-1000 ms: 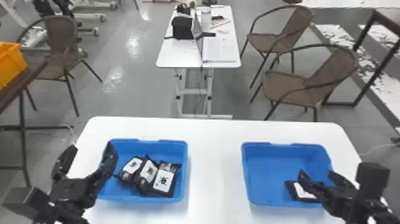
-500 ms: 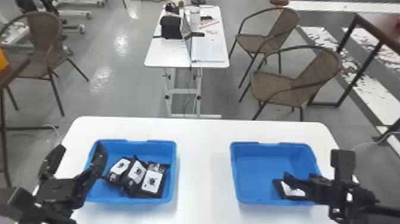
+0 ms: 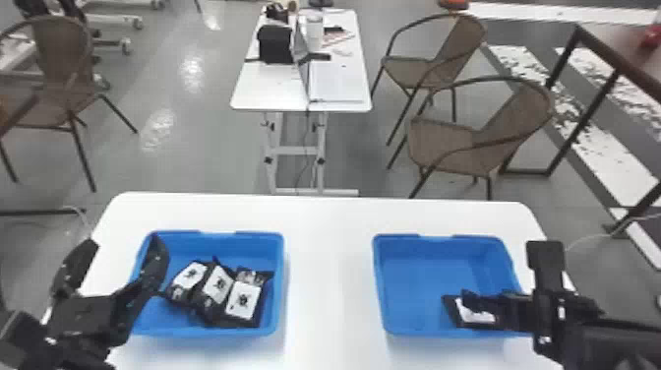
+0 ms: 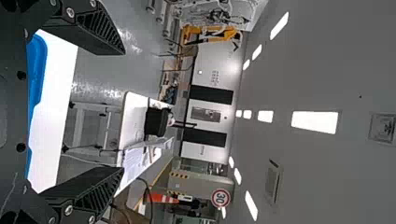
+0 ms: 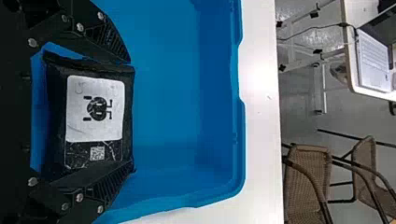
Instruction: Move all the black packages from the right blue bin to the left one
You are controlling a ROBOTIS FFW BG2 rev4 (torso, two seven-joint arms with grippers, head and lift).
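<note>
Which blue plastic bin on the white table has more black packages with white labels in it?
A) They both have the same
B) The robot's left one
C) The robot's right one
B: at least three black packages are bunched together in the left blue bin, while just one black package can be seen in the right blue bin.

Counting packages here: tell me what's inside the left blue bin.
At least three black packages with white labels, bunched and overlapping, lie in the left blue bin. Anything beneath is covered, and the left gripper hides part of the bin's left side.
</note>
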